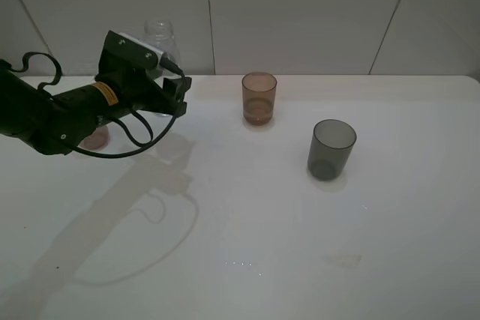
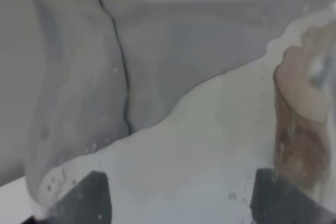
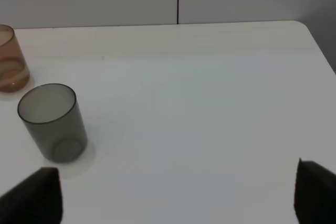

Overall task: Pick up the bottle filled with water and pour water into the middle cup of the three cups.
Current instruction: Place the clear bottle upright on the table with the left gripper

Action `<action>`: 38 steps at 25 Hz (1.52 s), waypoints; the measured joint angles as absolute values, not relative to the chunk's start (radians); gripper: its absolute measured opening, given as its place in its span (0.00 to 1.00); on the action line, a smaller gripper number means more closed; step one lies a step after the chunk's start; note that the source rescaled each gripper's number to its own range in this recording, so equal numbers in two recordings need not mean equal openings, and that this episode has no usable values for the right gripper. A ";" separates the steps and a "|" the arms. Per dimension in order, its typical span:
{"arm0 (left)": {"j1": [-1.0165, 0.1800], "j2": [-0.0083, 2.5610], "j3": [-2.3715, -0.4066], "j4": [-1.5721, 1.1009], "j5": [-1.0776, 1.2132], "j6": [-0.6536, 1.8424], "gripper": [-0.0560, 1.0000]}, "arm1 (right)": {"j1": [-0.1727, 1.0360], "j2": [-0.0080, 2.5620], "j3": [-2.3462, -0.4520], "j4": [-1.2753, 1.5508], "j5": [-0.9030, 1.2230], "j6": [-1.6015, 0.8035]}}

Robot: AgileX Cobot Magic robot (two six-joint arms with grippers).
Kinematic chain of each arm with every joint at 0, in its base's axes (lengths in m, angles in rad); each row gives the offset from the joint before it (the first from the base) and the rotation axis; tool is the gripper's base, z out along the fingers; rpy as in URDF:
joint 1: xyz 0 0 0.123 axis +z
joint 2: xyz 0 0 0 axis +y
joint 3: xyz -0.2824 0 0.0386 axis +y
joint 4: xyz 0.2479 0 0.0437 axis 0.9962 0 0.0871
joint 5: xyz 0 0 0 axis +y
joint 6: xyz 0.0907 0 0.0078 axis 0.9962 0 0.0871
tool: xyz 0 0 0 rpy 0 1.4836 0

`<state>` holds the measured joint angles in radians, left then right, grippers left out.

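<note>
Up close, the left hand [image 1: 171, 89] has its fingers [image 2: 84, 198] on either side of the small clear plastic bottle [image 1: 160, 37], which fills its wrist view; whether they grip it cannot be told. The right hand [image 3: 178, 195] is spread wide over the white table [image 3: 199, 103]. Further right stand the amber-brown tumbler [image 1: 259, 98] and dark grey tumbler [image 1: 331, 149], well apart.

Middle cup [image 1: 259, 98] amber-brown – dark grey cup [image 1: 331, 149] – clear bottle [image 1: 160, 38] – white table [image 1: 300, 245].
</note>
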<state>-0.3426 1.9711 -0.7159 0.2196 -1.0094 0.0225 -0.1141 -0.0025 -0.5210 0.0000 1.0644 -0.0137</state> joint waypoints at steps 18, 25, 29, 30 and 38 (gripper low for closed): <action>-0.343 2.179 -0.715 0.223 -1.139 -0.033 0.08 | -0.114 -0.002 -0.521 0.000 1.064 -0.014; -0.343 2.179 -0.715 0.218 -1.140 -0.034 0.09 | -0.114 -0.002 -0.521 0.000 1.064 -0.014; -0.343 2.179 -0.715 0.215 -1.142 -0.035 0.49 | -0.114 -0.002 -0.521 0.000 1.064 -0.014; -0.343 2.179 -0.715 0.215 -1.142 -0.035 0.54 | -0.114 -0.002 -0.521 0.000 1.064 -0.014; -0.343 2.149 -0.715 0.215 -1.145 -0.036 0.61 | -0.114 -0.002 -0.521 0.000 1.064 -0.014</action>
